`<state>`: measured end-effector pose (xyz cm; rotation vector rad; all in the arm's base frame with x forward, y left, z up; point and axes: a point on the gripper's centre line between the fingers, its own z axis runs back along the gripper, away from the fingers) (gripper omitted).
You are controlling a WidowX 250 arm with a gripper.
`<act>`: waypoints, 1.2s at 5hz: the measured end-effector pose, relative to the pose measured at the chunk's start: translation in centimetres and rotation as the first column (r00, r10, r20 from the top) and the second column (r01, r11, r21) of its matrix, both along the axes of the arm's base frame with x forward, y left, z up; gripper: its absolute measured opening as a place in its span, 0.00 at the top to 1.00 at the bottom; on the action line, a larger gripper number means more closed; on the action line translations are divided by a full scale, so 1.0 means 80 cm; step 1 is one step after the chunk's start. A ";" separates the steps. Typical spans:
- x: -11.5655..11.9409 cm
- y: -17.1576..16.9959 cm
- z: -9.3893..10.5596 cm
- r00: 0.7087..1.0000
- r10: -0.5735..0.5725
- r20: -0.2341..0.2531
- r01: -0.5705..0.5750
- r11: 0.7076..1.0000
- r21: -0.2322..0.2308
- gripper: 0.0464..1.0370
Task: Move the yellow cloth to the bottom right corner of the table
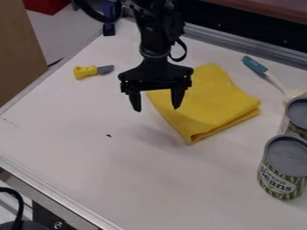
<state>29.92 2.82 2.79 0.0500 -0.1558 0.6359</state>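
Observation:
The black gripper [156, 106] hangs at the upper middle of the view with its two fingers spread apart and nothing between them. It stands over the left part of the folded yellow cloth [210, 101], hiding some of the cloth's upper left side. The cloth lies flat on the white table [96, 157], right of the view's centre line, with a folded corner pointing toward the front. I cannot tell how high above the cloth the fingertips are.
A yellow-handled toy knife [91, 71] lies left of the gripper. At the right edge stand a can of beans [280, 173] and another can [297, 114] behind it. A blue-handled utensil [255, 66] lies at the upper right. A metal rim [57, 195] borders the table's lower left.

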 end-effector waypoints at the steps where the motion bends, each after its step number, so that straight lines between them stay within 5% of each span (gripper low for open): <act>1: -0.005 0.001 -0.010 1.000 -0.002 -0.029 0.002 1.000 0.004 0.04; 2: 0.011 0.000 -0.009 0.994 -0.112 -0.014 0.113 0.990 0.084 0.04; 3: 0.032 -0.006 0.003 0.964 -0.267 -0.008 0.266 0.959 0.098 0.04; 4: 0.058 -0.013 -0.004 0.884 -0.464 -0.053 0.467 0.874 0.137 0.09; 6: 0.092 -0.034 -0.005 0.859 -0.504 -0.089 0.509 0.860 0.041 0.66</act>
